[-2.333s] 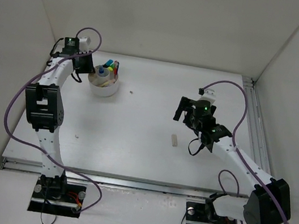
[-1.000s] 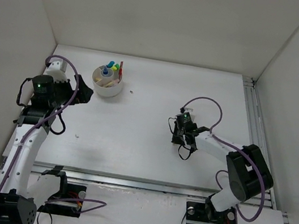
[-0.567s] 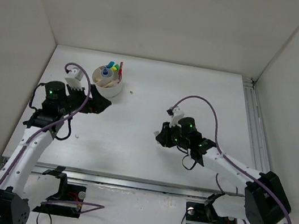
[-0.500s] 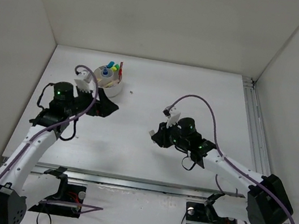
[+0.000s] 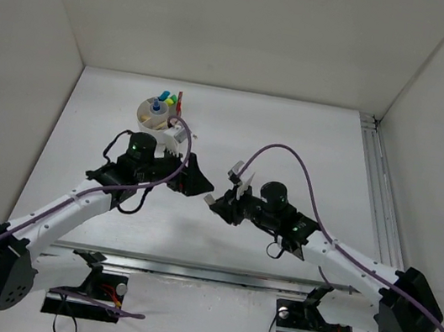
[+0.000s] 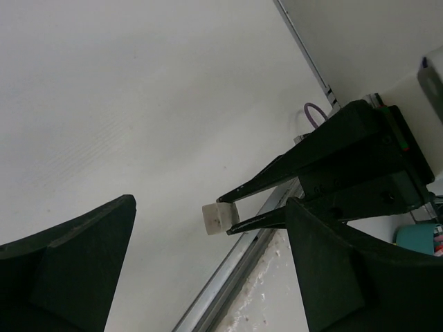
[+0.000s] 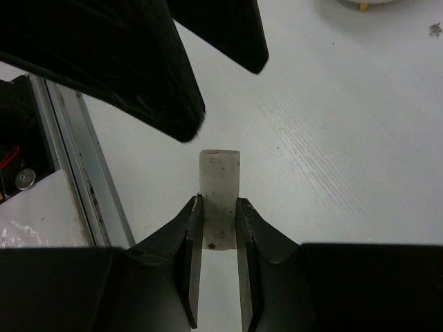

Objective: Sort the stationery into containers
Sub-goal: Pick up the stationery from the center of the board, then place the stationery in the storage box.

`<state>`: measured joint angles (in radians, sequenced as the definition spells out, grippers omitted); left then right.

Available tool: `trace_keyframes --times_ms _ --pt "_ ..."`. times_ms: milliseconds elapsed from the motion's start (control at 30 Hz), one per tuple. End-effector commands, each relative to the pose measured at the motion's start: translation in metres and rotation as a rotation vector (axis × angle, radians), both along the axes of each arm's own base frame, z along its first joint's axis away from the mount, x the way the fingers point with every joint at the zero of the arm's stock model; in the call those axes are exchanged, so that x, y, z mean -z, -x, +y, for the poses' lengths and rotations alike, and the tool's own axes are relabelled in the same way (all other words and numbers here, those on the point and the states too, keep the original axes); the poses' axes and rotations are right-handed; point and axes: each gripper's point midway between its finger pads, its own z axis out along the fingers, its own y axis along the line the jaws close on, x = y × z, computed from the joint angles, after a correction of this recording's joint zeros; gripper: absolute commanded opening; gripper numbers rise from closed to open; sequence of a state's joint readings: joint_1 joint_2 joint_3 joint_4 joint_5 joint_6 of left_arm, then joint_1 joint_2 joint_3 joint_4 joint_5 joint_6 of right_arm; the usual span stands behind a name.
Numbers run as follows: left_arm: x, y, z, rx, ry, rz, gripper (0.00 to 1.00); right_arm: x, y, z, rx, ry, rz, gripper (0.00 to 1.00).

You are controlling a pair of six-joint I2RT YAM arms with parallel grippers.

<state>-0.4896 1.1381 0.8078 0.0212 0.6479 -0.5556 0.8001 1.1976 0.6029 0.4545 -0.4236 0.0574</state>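
The beige eraser (image 7: 220, 176) is pinched nearly level between the right gripper's (image 7: 219, 202) fingertips, its free end just at the mouth of the left gripper's (image 6: 211, 204) wide-apart jaws. Both arms reach inward, meeting mid-table, near of the white bowl (image 5: 142, 112)

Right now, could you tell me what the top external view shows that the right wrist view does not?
Only the top view: the left arm and right arm entire, and the full white bowl with coloured stationery. Only the right wrist: the beige eraser clearly pinched in the right gripper. Both: the left gripper open, close to the eraser.
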Motion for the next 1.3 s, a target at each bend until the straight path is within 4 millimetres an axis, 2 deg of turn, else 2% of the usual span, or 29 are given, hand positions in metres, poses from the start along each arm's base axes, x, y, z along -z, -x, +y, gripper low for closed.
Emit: trace_keyframes --times_ms 0,133,200,267,300,433,467,533,567,667,733,800,833,867,900,933,967,1000,1100,1133,1167,1200,1233,1267 --pt "-0.030 -0.001 -0.022 0.054 0.097 -0.079 0.83 -0.058 -0.007 0.006 0.017 -0.144 -0.172 0.02" --pt "-0.018 0.001 -0.035 0.099 0.074 -0.028 0.76 -0.066 -0.007 -0.004 0.068 -0.175 -0.205 0.02" --pt "-0.017 0.004 -0.039 0.118 0.085 -0.020 0.75 -0.076 -0.005 -0.007 0.077 -0.204 -0.225 0.02" --pt "-0.018 0.007 -0.044 0.143 0.097 -0.018 0.74 -0.077 -0.003 -0.009 0.089 -0.213 -0.221 0.03" --pt "-0.021 0.010 -0.047 0.155 0.099 -0.025 0.67 -0.079 -0.004 -0.010 0.097 -0.221 -0.224 0.03" --pt "-0.022 0.013 -0.051 0.160 0.094 -0.042 0.56 -0.078 -0.009 -0.011 0.132 -0.217 -0.218 0.03" --pt "-0.024 0.015 -0.053 0.165 0.095 -0.048 0.48 -0.076 -0.010 -0.010 0.136 -0.213 -0.214 0.03" --pt "-0.023 0.014 -0.052 0.159 0.092 -0.052 0.40 -0.077 -0.008 -0.007 0.124 -0.217 -0.210 0.03" --pt "-0.023 0.017 -0.054 0.168 0.091 -0.052 0.28 -0.077 -0.008 -0.005 0.118 -0.216 -0.209 0.03" --pt "-0.024 0.017 -0.053 0.165 0.094 -0.057 0.00 -0.076 -0.011 -0.004 0.133 -0.207 -0.214 0.05" --pt "-0.024 0.018 -0.052 0.169 0.092 -0.066 0.00 -0.077 -0.014 -0.005 0.151 -0.208 -0.211 0.08" --pt "-0.029 0.020 -0.050 0.162 0.094 -0.080 0.00 -0.075 -0.017 -0.006 0.175 -0.208 -0.199 0.19" --pt "-0.028 0.017 -0.046 0.134 0.076 -0.078 0.00 -0.075 -0.018 -0.007 0.182 -0.208 -0.196 0.30" --pt "-0.036 0.015 -0.043 0.119 0.065 -0.110 0.00 -0.075 -0.018 -0.007 0.187 -0.210 -0.190 0.48" --pt "-0.038 0.011 -0.041 0.096 0.051 -0.119 0.00 -0.075 -0.019 -0.007 0.197 -0.214 -0.178 0.57" --pt "-0.034 0.003 -0.032 0.046 0.019 -0.118 0.00 -0.076 -0.021 -0.008 0.216 -0.214 -0.177 0.75" --pt "-0.041 -0.001 -0.025 0.023 0.021 -0.137 0.00 -0.074 -0.022 -0.010 0.227 -0.209 -0.171 0.90" --pt "-0.043 -0.011 -0.013 -0.018 0.017 -0.146 0.00 -0.076 -0.024 -0.011 0.243 -0.211 -0.163 0.98" --pt "-0.054 -0.029 0.017 -0.118 0.003 -0.188 0.00 -0.075 -0.030 -0.020 0.307 -0.189 -0.153 0.98" --pt "-0.052 -0.042 0.040 -0.204 -0.029 -0.174 0.00 -0.074 -0.032 -0.023 0.324 -0.179 -0.152 0.98" --pt "-0.064 -0.049 0.054 -0.262 -0.039 -0.201 0.00 -0.072 -0.034 -0.028 0.354 -0.161 -0.151 0.98" --pt "-0.066 -0.058 0.068 -0.308 -0.080 -0.231 0.00 -0.072 -0.035 -0.030 0.368 -0.154 -0.150 0.98" --pt "-0.063 -0.070 0.091 -0.422 -0.142 -0.229 0.00 -0.072 -0.037 -0.033 0.382 -0.147 -0.149 0.98" --pt "-0.073 -0.082 0.111 -0.509 -0.167 -0.245 0.00 -0.068 -0.040 -0.039 0.420 -0.121 -0.144 0.98"
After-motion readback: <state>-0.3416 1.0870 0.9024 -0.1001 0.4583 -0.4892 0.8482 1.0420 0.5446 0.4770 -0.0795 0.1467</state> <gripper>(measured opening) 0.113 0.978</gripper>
